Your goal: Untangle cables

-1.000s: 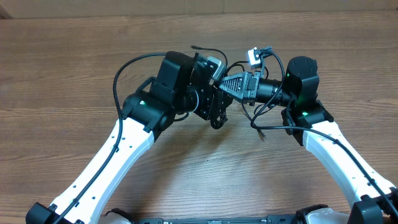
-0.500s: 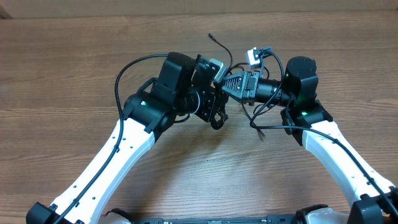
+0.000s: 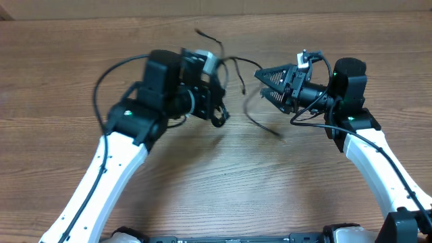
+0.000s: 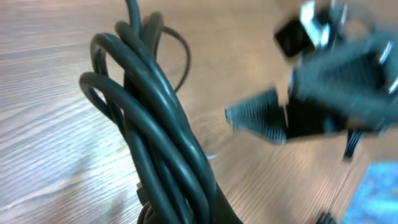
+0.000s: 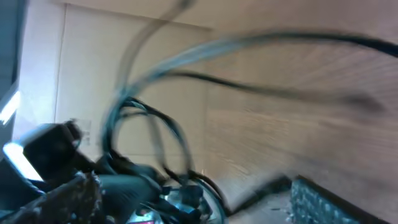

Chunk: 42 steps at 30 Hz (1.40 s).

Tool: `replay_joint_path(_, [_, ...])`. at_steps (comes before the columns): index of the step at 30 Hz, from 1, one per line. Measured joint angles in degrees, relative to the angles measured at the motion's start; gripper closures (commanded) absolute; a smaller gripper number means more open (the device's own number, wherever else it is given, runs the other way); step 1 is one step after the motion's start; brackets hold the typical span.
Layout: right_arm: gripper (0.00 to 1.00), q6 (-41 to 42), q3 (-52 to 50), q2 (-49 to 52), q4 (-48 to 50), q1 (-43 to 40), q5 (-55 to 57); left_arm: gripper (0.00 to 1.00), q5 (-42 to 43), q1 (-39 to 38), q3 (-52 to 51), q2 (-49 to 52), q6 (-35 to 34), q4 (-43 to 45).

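The left gripper [image 3: 216,113] pinches the cables [image 4: 155,118], which hang above the table [image 3: 202,175], so the right gripper [image 3: 268,84], spread and empty, should catch one loose cable end and pull slowly aside.

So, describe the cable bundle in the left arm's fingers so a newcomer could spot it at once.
On the wooden table, find the left arm's fingers near the middle. Looping out of them are the cables: thin black cords, about as thick as the robot's own wires.
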Motion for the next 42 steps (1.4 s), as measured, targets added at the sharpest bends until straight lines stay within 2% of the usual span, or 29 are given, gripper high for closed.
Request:
replay_joint_path(5, [0.00,-2.4,0.1,0.0,-8.3,2.1,4.6,0.96,-0.4,4.0,0.0,-0.8,-11.1,0.9])
replay_joint_path(6, [0.00,-3.2,0.1,0.0,-11.0,3.8,7.3,0.96,-0.6,5.0,0.0,-0.8,-16.1,1.0])
replay_joint_path(9, [0.00,-3.8,0.2,-0.2,-11.9,6.3,10.6,0.96,-1.1,5.7,0.0,-0.8,-24.2,0.9])
replay_joint_path(13, [0.00,-3.0,0.2,-0.3,-7.1,9.8,12.3,0.96,-2.5,5.7,0.0,-0.8,-33.9,0.7])
replay_joint_path(14, [0.07,-1.6,0.2,-0.4,-6.2,10.7,12.4,0.96,-2.9,5.7,0.0,-0.8,-36.7,0.7])
replay_joint_path(15, [0.25,-0.8,0.2,-0.4,-5.6,11.1,12.3,0.96,-3.2,5.7,0.0,-0.8,-38.4,0.7])
replay_joint_path(18, [0.46,1.6,0.2,-0.4,-2.7,11.4,11.0,0.96,-4.1,5.7,0.0,-0.8,-42.9,0.6])
replay_joint_path(20, [0.49,3.1,0.2,-0.5,-1.1,11.4,9.7,0.96,-4.9,5.7,0.0,-0.8,-44.4,0.4])
replay_joint_path(25, [0.50,9.6,0.3,-0.5,-0.8,11.4,6.9,0.96,-6.5,5.7,0.0,-0.8,-46.5,0.0])
replay_joint_path(31, [0.64,17.2,0.3,-0.5,-0.7,12.7,5.3,0.96,-7.1,5.7,0.0,-0.8,-47.6,-0.2])
replay_joint_path(42, [0.77,24.8,0.3,-0.5,-0.7,16.9,6.6,0.96,-7.5,5.7,0.0,-0.8,-50.5,-0.2])
